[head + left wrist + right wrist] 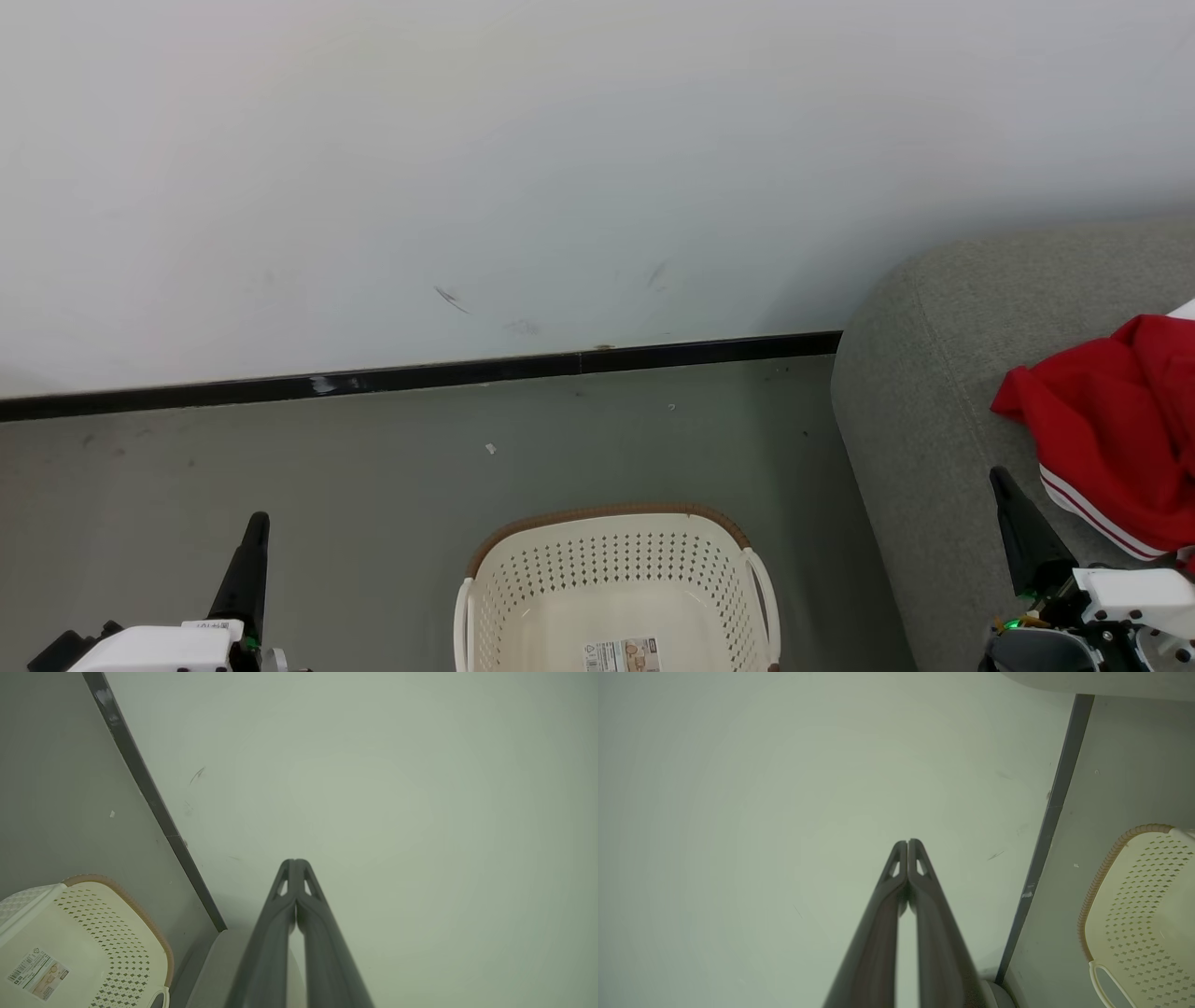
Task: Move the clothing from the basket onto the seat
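The cream-white basket (616, 579) stands on the floor at the bottom centre of the head view, with a sticker on its bare bottom and no cloth inside; it also shows as basket (88, 947) and basket (1143, 905). Red clothing (1111, 429) with white stripe trim lies on the grey seat (934, 392) at the right. My left gripper (257, 525) is shut and holds nothing, left of the basket. My right gripper (1001, 481) is shut and holds nothing, over the seat's front beside the clothing. Both wrist views show closed fingertips, left gripper (295, 862) and right gripper (907, 843), pointing at the wall.
A pale wall (560, 168) with a black baseboard (420, 375) runs behind the grey floor (327, 467). The seat's rounded corner stands close to the basket's right side.
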Robot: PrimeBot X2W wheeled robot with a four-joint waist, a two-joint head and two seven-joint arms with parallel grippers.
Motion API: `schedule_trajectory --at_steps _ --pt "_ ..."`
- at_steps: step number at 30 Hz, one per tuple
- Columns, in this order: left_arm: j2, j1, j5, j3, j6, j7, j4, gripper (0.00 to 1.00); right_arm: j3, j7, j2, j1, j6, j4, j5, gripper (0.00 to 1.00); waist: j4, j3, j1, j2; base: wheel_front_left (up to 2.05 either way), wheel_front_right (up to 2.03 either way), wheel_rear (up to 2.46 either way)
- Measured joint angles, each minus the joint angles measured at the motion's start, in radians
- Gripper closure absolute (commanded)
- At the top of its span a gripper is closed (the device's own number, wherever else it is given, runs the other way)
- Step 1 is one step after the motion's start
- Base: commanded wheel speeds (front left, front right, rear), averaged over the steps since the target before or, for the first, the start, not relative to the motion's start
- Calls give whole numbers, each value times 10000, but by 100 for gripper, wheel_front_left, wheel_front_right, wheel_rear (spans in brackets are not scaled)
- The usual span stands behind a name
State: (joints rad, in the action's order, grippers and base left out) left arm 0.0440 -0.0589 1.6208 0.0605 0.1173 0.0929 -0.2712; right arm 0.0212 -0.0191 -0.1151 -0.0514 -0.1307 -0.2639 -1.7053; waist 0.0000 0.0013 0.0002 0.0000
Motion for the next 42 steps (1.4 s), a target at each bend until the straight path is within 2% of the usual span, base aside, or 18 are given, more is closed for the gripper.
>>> schedule_trajectory --at_steps 42 --pt "-4 -3 0 10 12 27 -12 100 27 -13 35 -2 0 -6 12 100 0 0 0 0 0 0 0"
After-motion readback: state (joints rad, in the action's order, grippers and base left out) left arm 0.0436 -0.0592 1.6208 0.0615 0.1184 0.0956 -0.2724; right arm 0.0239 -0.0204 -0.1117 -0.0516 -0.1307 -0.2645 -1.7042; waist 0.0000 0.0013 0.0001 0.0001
